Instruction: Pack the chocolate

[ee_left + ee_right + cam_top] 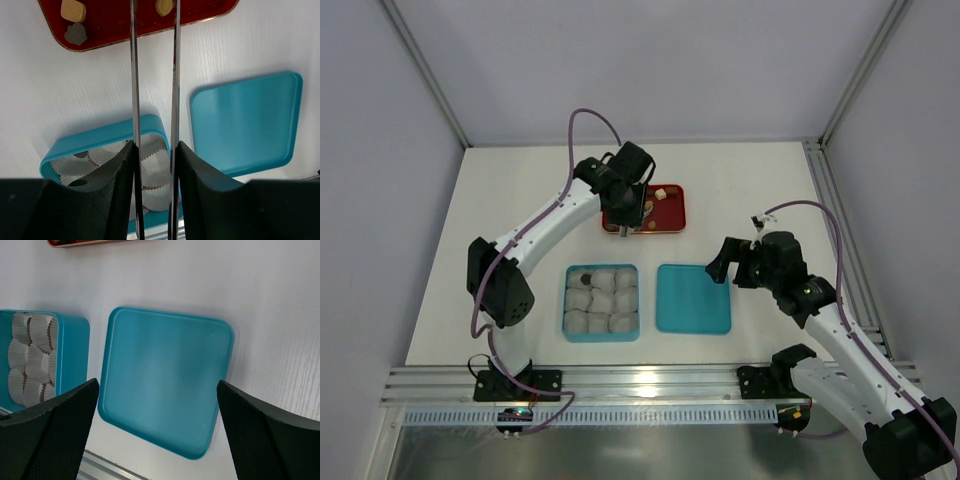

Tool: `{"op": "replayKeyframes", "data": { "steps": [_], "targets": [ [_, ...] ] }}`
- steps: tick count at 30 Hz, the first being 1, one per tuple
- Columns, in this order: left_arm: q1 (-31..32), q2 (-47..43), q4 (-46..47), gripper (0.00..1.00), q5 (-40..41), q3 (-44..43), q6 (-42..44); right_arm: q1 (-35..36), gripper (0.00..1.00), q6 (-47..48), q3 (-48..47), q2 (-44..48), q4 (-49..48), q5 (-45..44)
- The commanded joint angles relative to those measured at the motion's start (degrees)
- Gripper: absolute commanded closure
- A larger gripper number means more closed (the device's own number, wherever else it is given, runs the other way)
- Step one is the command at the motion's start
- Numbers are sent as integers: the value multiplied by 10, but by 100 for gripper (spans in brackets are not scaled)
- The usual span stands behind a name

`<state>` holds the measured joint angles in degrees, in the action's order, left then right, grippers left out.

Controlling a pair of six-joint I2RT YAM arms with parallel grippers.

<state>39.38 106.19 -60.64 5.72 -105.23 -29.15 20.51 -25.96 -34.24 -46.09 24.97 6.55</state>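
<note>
The chocolate pieces lie on the red tray point(672, 222): several light ones and one or two darker ones. In the left wrist view I see a tan piece point(73, 10), a dark piece point(75, 34) and another tan piece point(163, 6) on the tray point(110, 25). My left gripper point(623, 228) point(152, 15) carries two long metal blades point(134, 75) held slightly apart over the tray; a tan piece sits between them, and the tips are out of frame. My right gripper point(725, 262) point(157, 430) is wide open and empty above the teal lid point(165, 380).
A teal box point(568, 300) point(100, 137) point(72, 340) holds several white paper cups point(615, 300); one cup holds a dark piece point(585, 280). The flat teal lid point(693, 298) point(245, 125) lies to its right. An aluminium rail point(640, 385) runs along the near edge.
</note>
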Motion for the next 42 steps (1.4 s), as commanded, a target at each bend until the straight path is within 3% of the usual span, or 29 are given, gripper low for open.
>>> {"op": "replayKeyframes", "data": {
  "steps": [1, 42],
  "targets": [
    [3, 4, 18, 63, 0, -26, 19, 2, 0, 6, -23, 12, 2, -9],
    [-4, 114, 6, 63, 24, -101, 50, 2, 0, 16, -31, 16, 13, -22]
  ]
}}
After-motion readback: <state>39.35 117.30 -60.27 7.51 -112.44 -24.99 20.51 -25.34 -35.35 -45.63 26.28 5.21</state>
